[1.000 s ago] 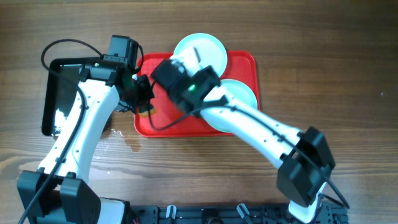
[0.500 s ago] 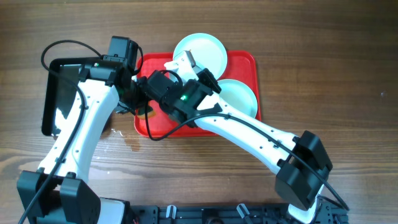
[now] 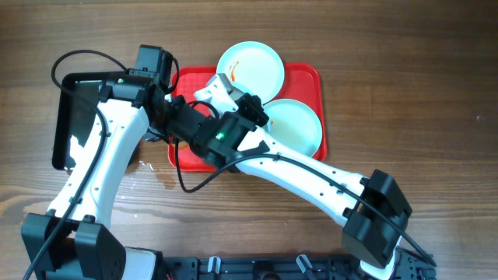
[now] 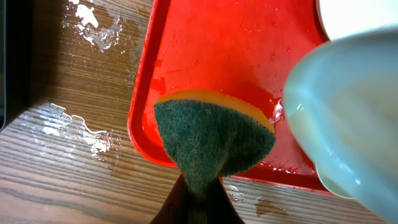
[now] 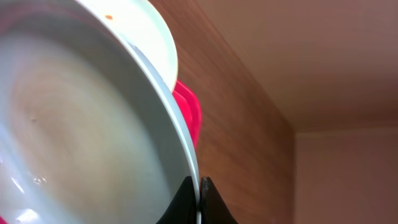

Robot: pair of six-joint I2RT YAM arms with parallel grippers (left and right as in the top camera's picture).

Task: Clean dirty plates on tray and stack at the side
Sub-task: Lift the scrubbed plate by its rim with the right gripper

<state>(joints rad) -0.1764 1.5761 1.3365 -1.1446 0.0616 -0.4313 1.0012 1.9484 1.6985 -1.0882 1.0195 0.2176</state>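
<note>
1. The left arm [image 3: 109, 155] rises from the near-left corner and bends in over the left end of the red tray [image 3: 307, 78]. The left jaws are closed on a sponge [image 4: 211, 140], with its green scouring face toward the wrist camera and an orange layer behind.
2. The right arm [image 3: 303, 175] stretches from the near-right corner across the tray, and its wrist meets the left wrist over the tray's left half.
3. The right jaws are clamped on the rim of the held plate [image 5: 74, 124]. It is lifted and tilted over the tray, just beside the sponge (I cannot tell whether they touch).
4. The smeared plate [image 3: 249, 66] sits at the tray's far edge, overhanging it, with orange streaks inside.
5. The right-hand plate [image 3: 299, 124] lies flat at the tray's right end, its rim against the smeared plate.
6. The tray floor is wet and glossy in the left wrist view.
7. The wooden counter [image 3: 405, 78] carries a black tray [image 3: 66, 117] left of the red one, and water puddles [image 4: 74, 124] by the red tray's near-left corner.
</note>
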